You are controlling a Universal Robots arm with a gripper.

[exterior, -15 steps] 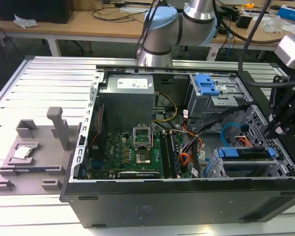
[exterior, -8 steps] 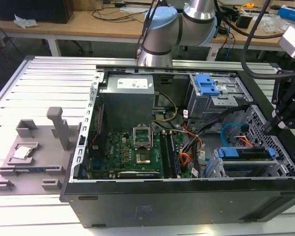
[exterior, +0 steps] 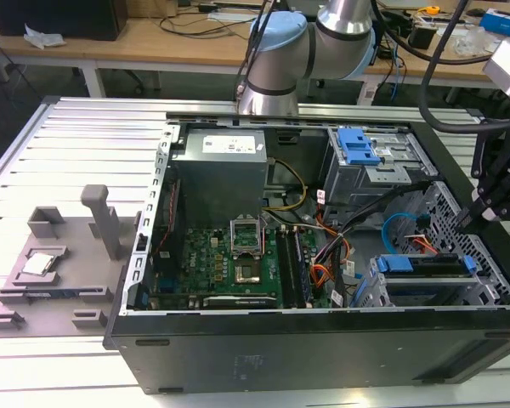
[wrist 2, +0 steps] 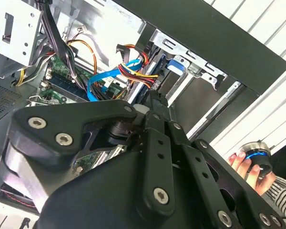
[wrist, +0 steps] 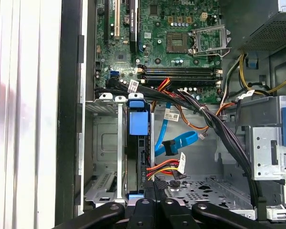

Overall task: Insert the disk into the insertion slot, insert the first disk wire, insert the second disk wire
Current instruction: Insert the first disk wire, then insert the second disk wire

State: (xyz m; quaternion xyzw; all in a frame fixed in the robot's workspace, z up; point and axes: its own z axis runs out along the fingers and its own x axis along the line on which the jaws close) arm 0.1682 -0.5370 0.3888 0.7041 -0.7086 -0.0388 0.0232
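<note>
Gripper [wrist: 155,186] drawn closed in the first wrist view. Black plug of first disk wire [wrist: 165,167], the red-yellow-black lead, lies away from its tips and is not held between them. Disk [wrist: 136,125], in blue carrier, already seated in insertion slot [wrist: 105,143], the grey cage at lower right of the exterior view. Plug lies just beside the disk's rear edge; cannot tell whether it touches the socket. Second disk wire [wrist: 178,142], flat and light blue, loops nearby with its end plug apart from the disk.

Step in hand, by my reading: seating the power plug. To do it well, hold the plug square to the rear edge with the keyed side matched. Push straight along the disk's length with no sideways lean. Keep the blue loop and black cable bundle [wrist: 214,129] out of the path.

Writing: white cable tags [wrist: 182,162] and white label [exterior: 234,143] on power supply [exterior: 221,191] carry print, none legible.
</note>
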